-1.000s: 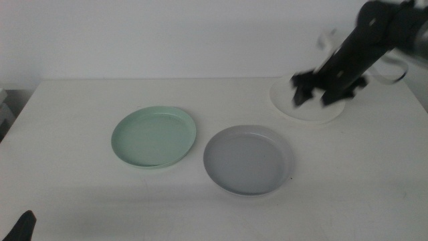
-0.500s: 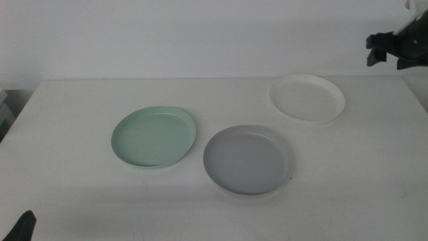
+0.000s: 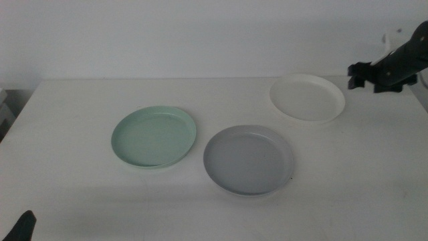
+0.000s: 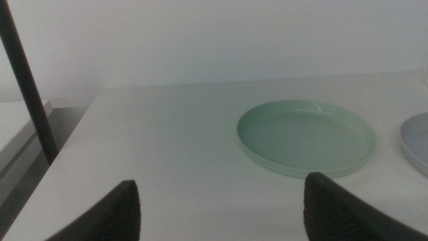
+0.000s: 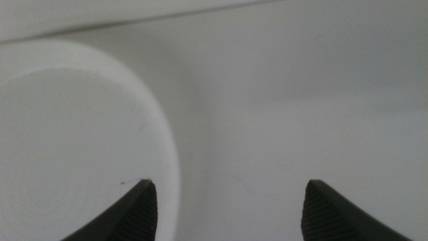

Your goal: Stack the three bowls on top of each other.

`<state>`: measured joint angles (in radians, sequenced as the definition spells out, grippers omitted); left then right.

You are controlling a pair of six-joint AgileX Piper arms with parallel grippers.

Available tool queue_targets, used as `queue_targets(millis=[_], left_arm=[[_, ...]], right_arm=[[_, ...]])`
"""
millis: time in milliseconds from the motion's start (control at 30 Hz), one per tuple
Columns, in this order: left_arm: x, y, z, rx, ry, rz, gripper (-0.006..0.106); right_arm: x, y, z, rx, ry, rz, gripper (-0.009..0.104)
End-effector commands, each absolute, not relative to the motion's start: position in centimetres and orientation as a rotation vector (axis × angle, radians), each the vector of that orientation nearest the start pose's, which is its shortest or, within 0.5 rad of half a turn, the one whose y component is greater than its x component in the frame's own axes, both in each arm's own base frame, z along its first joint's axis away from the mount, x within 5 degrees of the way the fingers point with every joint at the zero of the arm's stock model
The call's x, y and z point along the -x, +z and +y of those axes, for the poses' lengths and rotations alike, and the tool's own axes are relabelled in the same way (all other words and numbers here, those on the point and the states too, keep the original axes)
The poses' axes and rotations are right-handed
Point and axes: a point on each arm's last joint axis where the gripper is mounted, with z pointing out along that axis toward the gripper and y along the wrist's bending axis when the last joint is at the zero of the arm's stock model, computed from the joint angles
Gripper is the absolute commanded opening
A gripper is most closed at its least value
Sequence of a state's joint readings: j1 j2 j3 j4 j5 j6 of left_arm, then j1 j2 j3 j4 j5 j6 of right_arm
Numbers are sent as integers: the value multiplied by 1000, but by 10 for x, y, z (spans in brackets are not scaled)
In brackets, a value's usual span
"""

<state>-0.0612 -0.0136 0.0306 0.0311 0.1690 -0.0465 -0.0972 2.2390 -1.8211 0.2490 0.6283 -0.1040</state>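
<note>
Three bowls in my view, all shallow, plate-like, low-rimmed, upright and empty, none stacked. Mint green bowl (image 3: 154,136): left of centre on the table (image 3: 67,134), lying flat. Grey bowl (image 3: 248,160): just right of the green one and slightly nearer, their rims close; I cannot tell whether they touch. White bowl (image 3: 307,98): far right, well apart from the other two, flat near the table's back edge.

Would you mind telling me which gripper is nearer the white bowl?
Right. The right gripper hovers open just beyond the white bowl at its right rim; the left gripper waits open at the table's near left corner, far away.
</note>
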Motion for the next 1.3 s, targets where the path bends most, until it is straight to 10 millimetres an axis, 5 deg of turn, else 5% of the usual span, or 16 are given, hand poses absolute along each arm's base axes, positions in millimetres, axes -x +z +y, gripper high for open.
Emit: queue_targets(millis=[0, 433, 533, 667, 767, 900, 1000, 1133, 1267], left_arm=[[-55, 198, -3, -19, -73, 1573, 80], [-55, 198, -3, -19, -73, 1573, 80], [-55, 198, -3, -19, -73, 1573, 80], [-55, 198, -3, -19, -73, 1573, 80], [-55, 198, -3, -19, -73, 1573, 80], [-55, 198, -3, -19, -73, 1573, 80], [-55, 198, -3, -19, -73, 1573, 80], [-55, 198, -3, -19, -73, 1573, 80], [-55, 198, -3, -19, -73, 1573, 80]], right_arm=[[-508, 223, -30, -144, 199, 2354, 55], [-522, 173, -8, -87, 217, 2373, 40], [-524, 168, -7, -78, 212, 2373, 29], [-524, 169, -6, -66, 206, 2366, 1], [-521, 178, -5, -62, 218, 2375, -1], [-501, 222, -1, -66, 228, 2300, -1], [-464, 254, 5, -69, 232, 2225, -1], [-417, 266, 29, -34, 265, 2180, -1], [-391, 264, 70, 66, 411, 2250, -1]])
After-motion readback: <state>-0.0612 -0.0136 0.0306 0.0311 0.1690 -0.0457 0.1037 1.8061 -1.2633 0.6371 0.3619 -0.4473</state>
